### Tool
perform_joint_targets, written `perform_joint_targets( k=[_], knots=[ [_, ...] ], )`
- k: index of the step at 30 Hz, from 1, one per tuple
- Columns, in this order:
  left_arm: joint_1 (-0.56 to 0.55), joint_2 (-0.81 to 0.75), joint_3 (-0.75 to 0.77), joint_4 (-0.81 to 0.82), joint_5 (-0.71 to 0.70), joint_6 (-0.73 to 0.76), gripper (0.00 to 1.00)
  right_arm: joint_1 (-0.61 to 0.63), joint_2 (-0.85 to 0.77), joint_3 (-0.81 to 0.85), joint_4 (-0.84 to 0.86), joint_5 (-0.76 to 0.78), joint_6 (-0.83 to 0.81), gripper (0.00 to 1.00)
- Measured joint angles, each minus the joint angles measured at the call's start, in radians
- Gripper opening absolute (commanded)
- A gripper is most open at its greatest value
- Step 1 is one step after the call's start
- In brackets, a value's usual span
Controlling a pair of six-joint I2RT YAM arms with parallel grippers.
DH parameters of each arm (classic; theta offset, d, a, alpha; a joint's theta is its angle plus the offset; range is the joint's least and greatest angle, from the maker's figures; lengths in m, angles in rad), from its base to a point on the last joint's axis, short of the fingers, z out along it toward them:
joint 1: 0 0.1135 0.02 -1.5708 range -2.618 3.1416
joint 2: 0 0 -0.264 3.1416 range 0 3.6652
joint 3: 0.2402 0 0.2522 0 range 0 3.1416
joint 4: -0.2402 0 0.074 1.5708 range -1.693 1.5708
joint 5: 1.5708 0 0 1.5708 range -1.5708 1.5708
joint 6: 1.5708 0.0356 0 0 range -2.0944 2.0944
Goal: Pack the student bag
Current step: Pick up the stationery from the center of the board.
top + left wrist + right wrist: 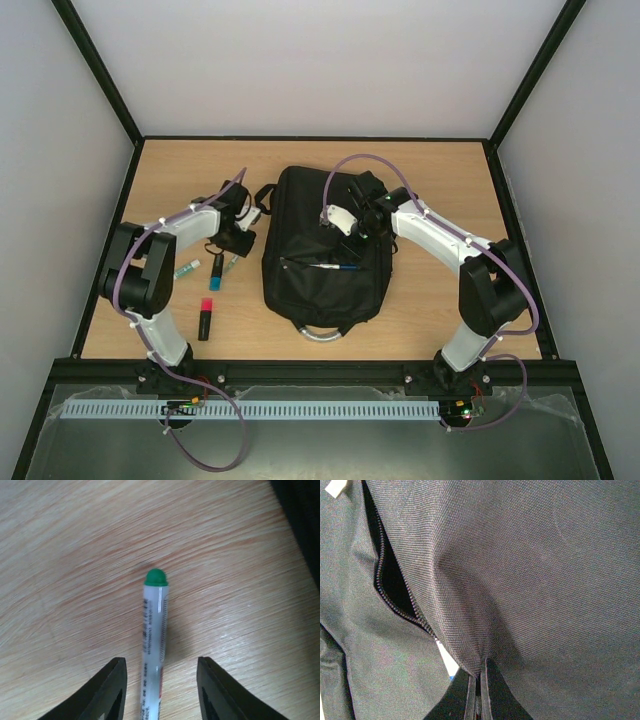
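So the student bag (310, 295) is lying flat in the middle of the table (430, 310), a bit closer to the far edge than the near one, with its silver-grey handle loop (322, 336) pointing at the near edge. A blue pen (338, 266) sits on top of the bag near a pocket zip. The right gripper (480, 672) is down on the bag's far half, and its wrist cam shows the jaws squeezed together with a fold of the black fabric pinched between them, right beside an unzipped pocket opening (395, 590). Something white pokes out just below that zip, can't tell what it is. The left gripper (160, 662) is over the table between the bag and the left edge. Its jaws are apart, straddling a white pen with a green cap (154, 625) that lies on the wood, with a gap on each side, so no contact. Nearby on that left side are a dark marker (216, 272), a green-tipped pen (187, 268) and, closer to the near edge, a red-and-black highlighter (205, 320).
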Motion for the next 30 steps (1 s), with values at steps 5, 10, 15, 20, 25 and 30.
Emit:
perform_joint_targets(
  k=[5,10,15,20,25,30],
  knots=[
    [0.0,-0.061,-0.044,-0.006,-0.04,0.023,0.45,0.0,0.0,0.0,0.0,0.0,0.0,0.01],
    [0.001,-0.126,-0.1,-0.015,-0.045,0.042,0.42,0.0,0.0,0.0,0.0,0.0,0.001,0.01],
    [0.001,-0.127,-0.122,-0.02,-0.043,0.059,0.39,0.0,0.0,0.0,0.0,0.0,0.004,0.01],
    [0.001,-0.117,-0.118,-0.019,-0.043,0.065,0.35,0.0,0.0,0.0,0.0,0.0,0.004,0.01],
    [-0.003,-0.082,-0.115,-0.019,-0.043,0.069,0.34,0.0,0.0,0.0,0.0,0.0,0.004,0.01],
    [-0.026,-0.079,-0.109,-0.019,-0.052,0.069,0.34,0.0,0.0,0.0,0.0,0.0,0.004,0.01]
  ],
)
